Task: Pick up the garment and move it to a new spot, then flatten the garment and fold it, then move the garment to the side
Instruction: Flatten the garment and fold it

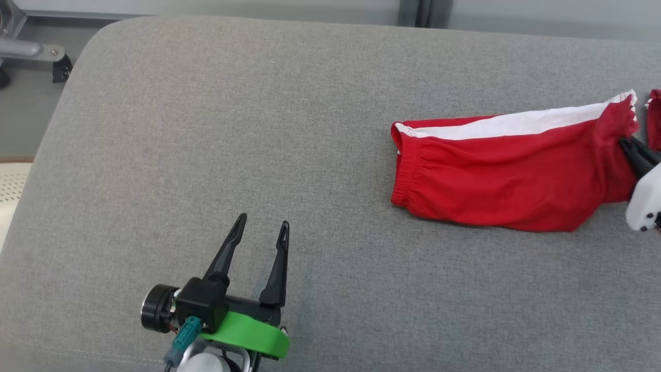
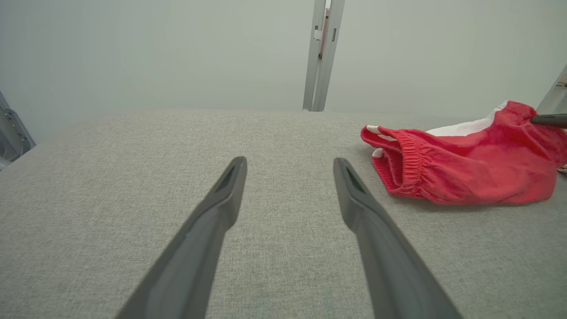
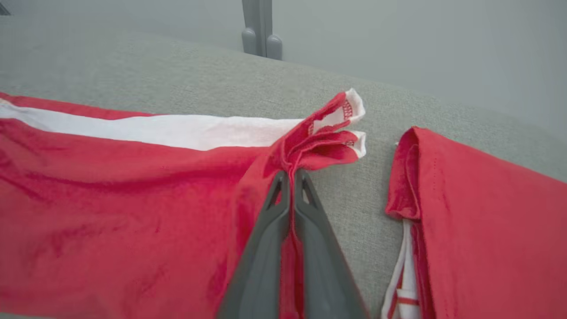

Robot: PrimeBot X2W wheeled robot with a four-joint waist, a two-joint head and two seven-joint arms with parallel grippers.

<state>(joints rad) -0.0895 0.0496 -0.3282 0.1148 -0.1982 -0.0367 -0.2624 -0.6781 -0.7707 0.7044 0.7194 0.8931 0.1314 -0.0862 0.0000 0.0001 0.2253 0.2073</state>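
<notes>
The garment is a pair of red shorts with a white side stripe, lying on the grey cushioned surface at the right, elastic waistband toward the middle. My right gripper is shut on a pinched fold of the garment near its hem, fabric bunched between the fingers; its dark fingers reach in from the right edge of the head view. My left gripper stands open at the lower left, well clear of the shorts. From the left wrist, the garment lies off to the right.
A second red garment with white trim lies folded just right of the held hem; a sliver of that second garment shows at the head view's right edge. The surface's rounded left edge drops to the floor, where a metal frame stands.
</notes>
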